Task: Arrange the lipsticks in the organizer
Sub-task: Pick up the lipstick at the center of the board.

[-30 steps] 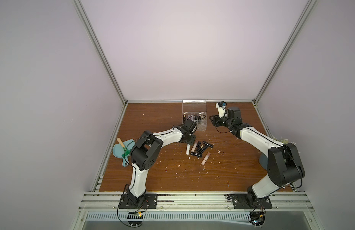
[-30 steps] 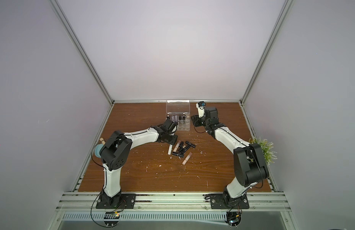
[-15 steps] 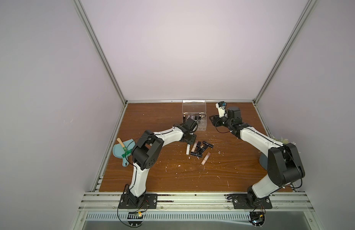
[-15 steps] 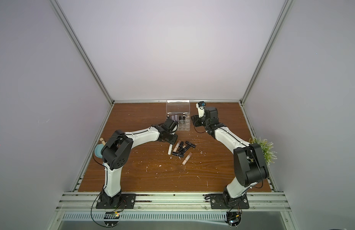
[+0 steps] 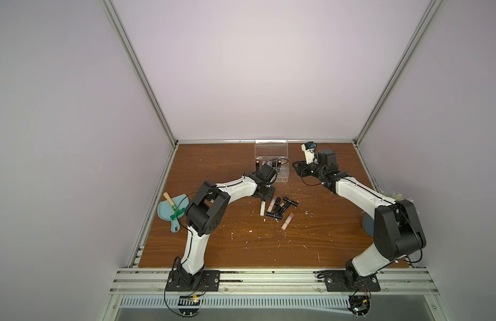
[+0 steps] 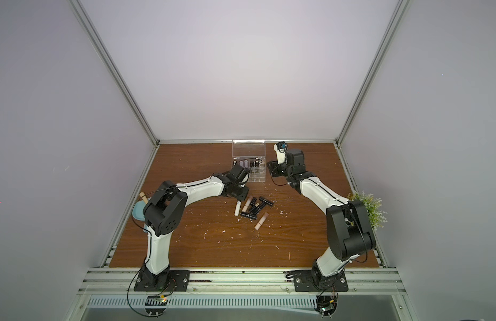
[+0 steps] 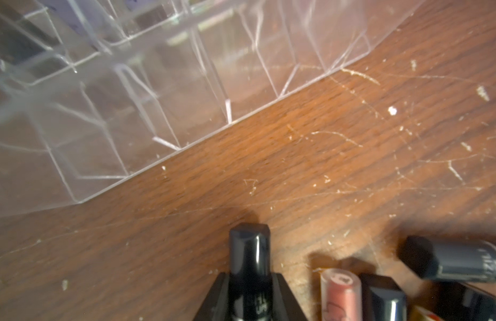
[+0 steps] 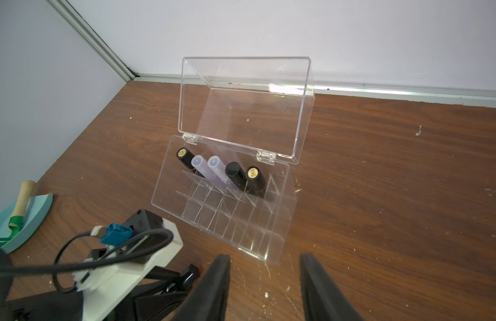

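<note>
Right wrist view: organizer (image 8: 241,230), lid up, holds five lipsticks (image 8: 232,172) in its 12 o'clock row. Most remain: a loose cluster (image 5: 280,207) lies on the surface (image 5: 241,236) at its 6 o'clock. Left gripper (image 7: 251,278) jaws pinch a black lipstick (image 7: 249,250); right gripper (image 8: 264,258) jaws stand wide, empty.

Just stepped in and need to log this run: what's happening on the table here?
The left gripper is closed around a black lipstick at the edge of the loose pile on the table, in front of the organizer. The right gripper is open and empty, hovering beside the organizer. Its lid stands open, and five lipsticks already stand in the back row; the other compartments look empty.
</note>
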`<state>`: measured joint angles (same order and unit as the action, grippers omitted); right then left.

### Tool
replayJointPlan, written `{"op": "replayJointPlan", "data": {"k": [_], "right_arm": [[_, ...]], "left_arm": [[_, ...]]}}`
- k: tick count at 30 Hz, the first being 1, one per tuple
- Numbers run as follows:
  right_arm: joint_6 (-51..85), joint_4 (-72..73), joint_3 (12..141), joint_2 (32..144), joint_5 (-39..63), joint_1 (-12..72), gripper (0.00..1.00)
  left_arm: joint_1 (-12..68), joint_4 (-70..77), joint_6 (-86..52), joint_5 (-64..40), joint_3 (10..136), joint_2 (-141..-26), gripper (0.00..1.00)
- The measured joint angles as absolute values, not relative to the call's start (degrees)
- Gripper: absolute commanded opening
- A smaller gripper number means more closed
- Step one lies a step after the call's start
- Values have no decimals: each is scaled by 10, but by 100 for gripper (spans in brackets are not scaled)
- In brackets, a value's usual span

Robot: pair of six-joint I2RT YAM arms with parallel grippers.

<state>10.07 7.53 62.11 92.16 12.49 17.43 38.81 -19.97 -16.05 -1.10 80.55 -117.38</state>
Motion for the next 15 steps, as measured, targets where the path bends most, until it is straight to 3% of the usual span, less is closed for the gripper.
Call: {"op": "replayJointPlan", "data": {"k": [15], "right_arm": [[100,66,621,919,125,171,47]], "left_arm": [[388,-201,-161,-8,809,-1159,24]]}}
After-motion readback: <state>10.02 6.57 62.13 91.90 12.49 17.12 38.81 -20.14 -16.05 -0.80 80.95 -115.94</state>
